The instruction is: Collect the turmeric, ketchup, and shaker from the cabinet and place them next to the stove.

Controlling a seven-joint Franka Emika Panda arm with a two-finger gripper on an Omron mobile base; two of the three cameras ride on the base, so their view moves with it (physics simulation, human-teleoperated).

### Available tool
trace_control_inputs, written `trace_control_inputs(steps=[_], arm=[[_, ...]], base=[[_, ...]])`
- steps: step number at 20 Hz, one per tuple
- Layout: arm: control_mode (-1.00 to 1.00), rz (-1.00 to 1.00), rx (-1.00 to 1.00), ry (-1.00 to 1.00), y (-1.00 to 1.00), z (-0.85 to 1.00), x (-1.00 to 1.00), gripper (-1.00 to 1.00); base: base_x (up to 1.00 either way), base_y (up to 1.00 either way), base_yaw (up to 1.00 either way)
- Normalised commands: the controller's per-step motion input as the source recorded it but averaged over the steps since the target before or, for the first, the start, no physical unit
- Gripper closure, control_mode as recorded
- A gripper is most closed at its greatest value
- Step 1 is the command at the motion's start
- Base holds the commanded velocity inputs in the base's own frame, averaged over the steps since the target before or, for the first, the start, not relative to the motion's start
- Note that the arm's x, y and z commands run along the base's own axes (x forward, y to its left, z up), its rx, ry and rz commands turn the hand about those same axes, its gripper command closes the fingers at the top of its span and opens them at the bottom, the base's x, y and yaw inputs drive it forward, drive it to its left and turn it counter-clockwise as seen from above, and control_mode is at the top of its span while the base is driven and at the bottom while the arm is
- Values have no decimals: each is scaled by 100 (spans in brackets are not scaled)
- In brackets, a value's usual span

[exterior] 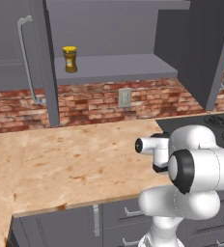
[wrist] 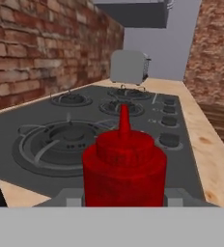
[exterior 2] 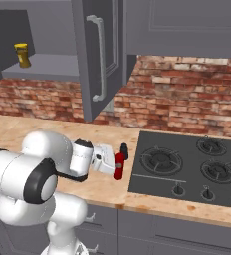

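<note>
On the left, the turmeric (exterior: pixel 70 59) stands upright on the shelf of the open cabinet (exterior: pixel 114 67), not yet collected and well apart from the arm. Below it the wooden table (exterior: pixel 61 164) runs toward the right until it meets the stove (exterior 2: pixel 187 169).

In the right base view the gripper (exterior 2: pixel 115 166) is low over the table, just beside the left edge of the stove. Its jaws are closed narrowly around the ketchup (exterior 2: pixel 119 166). In the hand view the red bottle stands right in front of the camera, with its long axis upright and its pointed cap up. The base of the bottle seems to be at or very near the table top, but I cannot tell if it touches. The shaker (exterior 2: pixel 124 151) already stands on the table just behind the ketchup, close to the stove.

The relation that matters now: the bottle is between the jaws, vertical, and the table is directly under it. I judge that the next move is to let it go and pull back without tipping it or hitting the shaker.

Further right, a toaster (wrist: pixel 128 67) stands beyond the burners.
</note>
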Motion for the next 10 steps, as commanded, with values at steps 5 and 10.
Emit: trace_control_inputs(steps=[5,10], arm=[[-100,0,0,-14,7,-35,0,100],[-100,0,0,-17,8,-27,-14,100]], base=[[0,0,0],[0,0,0]])
